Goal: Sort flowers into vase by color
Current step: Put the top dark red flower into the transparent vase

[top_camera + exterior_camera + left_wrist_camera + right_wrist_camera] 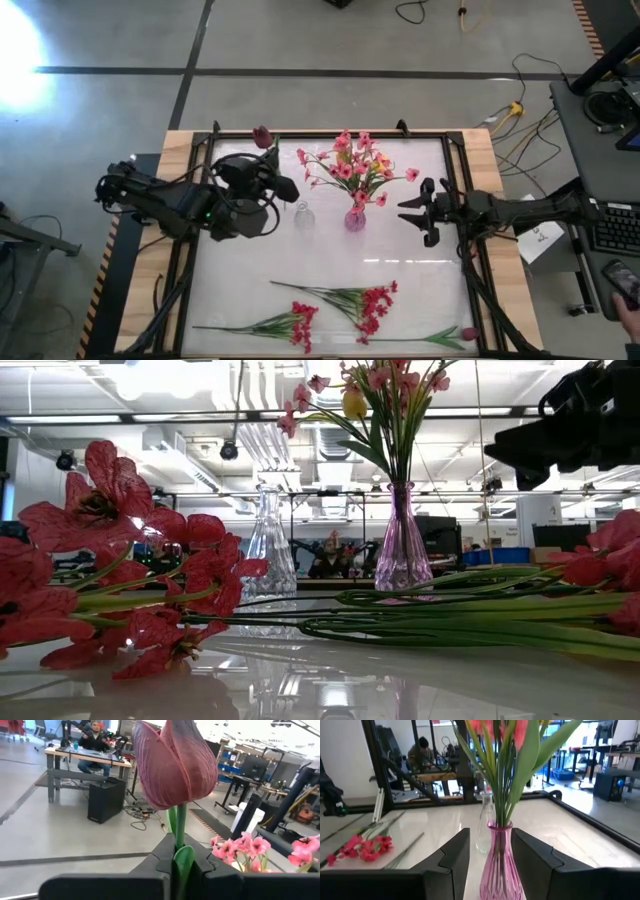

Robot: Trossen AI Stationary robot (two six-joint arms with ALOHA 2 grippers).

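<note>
Left tool (177,870) is clamped shut on the green stem of a dark-red tulip-like flower (172,762), blossom upright above the fingers. In the high view that tool (268,170) sits at the far left part of the bench (420,255), the dark-red bloom (262,136) near the bench's far edge.

Right tool (418,210) is on the right side of the bench, just beside the pink vase (355,217). Its fingers (455,852) stand partly apart and hold nothing; in the right wrist view the pink vase (496,862) shows in the gap between them, with no visible contact.

Pink vase holds a bunch of pink flowers (355,165), with one yellow bloom (354,403) showing among them in the low view. Clear glass vase (303,215) stands just left of the pink one and holds no stems.

Red sprays (345,308) lie flat on the near part of the bench, stems apart. Another stem with a dark bloom (466,333) lies near the front right corner.

A person (92,742) sits at a desk in the room behind.
</note>
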